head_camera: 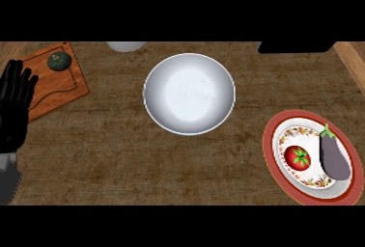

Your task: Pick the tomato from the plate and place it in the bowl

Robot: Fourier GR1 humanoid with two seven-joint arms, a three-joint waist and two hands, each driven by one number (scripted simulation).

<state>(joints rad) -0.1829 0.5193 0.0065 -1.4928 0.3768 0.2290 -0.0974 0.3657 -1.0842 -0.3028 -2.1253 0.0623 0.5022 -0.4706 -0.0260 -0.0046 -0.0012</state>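
A red tomato with a green stem lies on a red-rimmed patterned plate at the lower right of the counter. Beside it on the same plate lies a purple eggplant. A large white bowl stands in the middle, up and to the left of the plate, and holds nothing. My left hand rests open at the left edge, fingers up, far from the plate. My right hand shows nowhere.
A wooden cutting board lies at the upper left with a dark green round vegetable on it. A white object pokes in at the top edge, and a black object sits at the top right.
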